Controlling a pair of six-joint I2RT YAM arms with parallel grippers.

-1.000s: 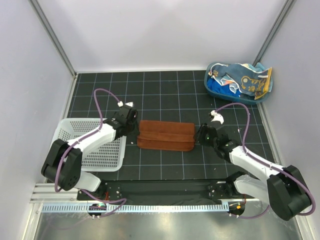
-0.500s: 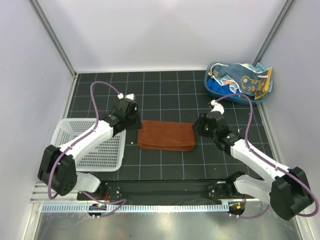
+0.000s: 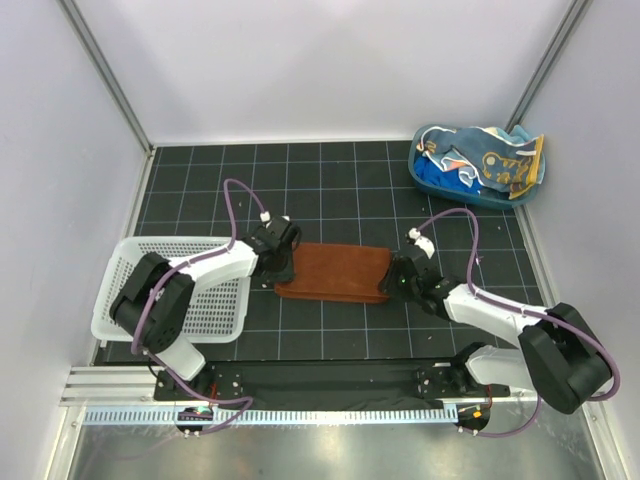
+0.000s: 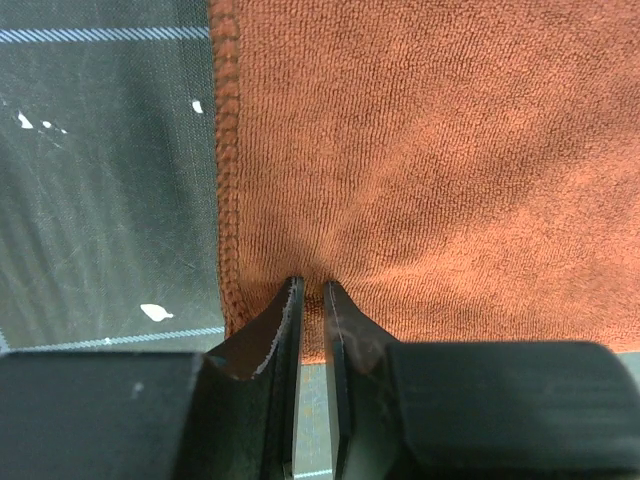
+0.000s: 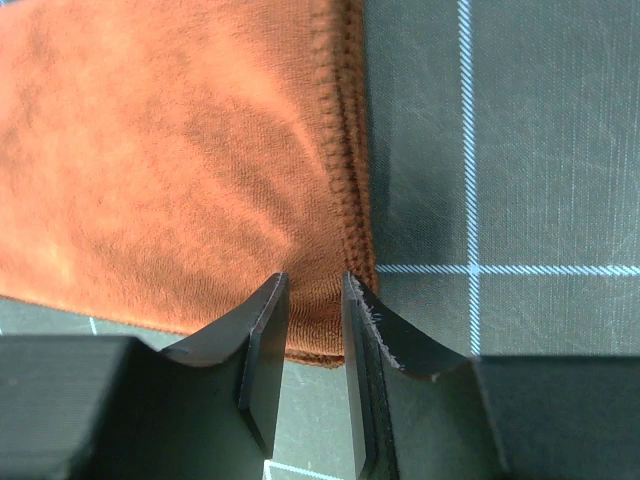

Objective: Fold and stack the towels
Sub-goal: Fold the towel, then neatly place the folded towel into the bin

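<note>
Where left gripper (image 4: 310, 292) and right gripper (image 5: 314, 282) pinch, towel (image 3: 335, 270) edges hide.

One rust-brown towel (image 3: 333, 271) at centre frame, one white basket (image 3: 215, 310) lower left, one blue tub (image 3: 440, 187) upper right, two arms (image 3: 205, 270).

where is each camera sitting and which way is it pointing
Top external: fixed above and behind the arms, facing down at the table; shows both arms, left gripper and right gripper at the ends of the rust-brown towel, white basket, blue tub.
Left wrist: on the left wrist, facing down along its fingers at the towel's left edge.
Right wrist: on the right wrist, facing down along its fingers at the towel's right edge.
Shared: all three see the towel.
</note>
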